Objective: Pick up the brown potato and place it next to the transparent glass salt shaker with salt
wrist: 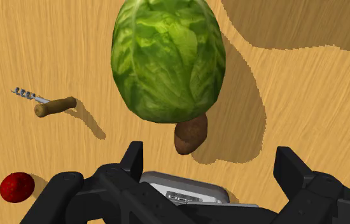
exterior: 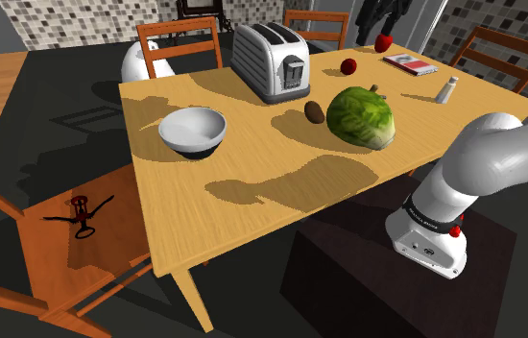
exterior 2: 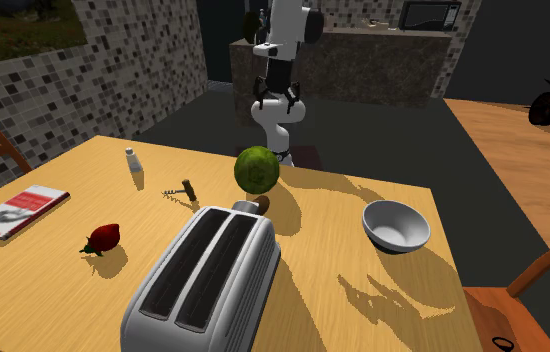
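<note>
While the end effector (exterior 2: 277, 100) hangs above the desk (exterior: 252, 206) with its two black fingers apart and nothing between them, the brown potato (exterior: 315, 112) lies on the wood. In the shoulder view it sits at the nine o'clock of a green lettuce (exterior: 360, 117), just beside it, with the silver toaster (exterior: 272, 60) at its eleven o'clock. The salt shaker (exterior: 446, 89) stands well apart from the potato, at the lettuce's two o'clock. A red-covered book (exterior: 409, 63) lies at the shaker's ten o'clock. The toaster's front bears a small label and the book's cover some print; neither can be read.
</note>
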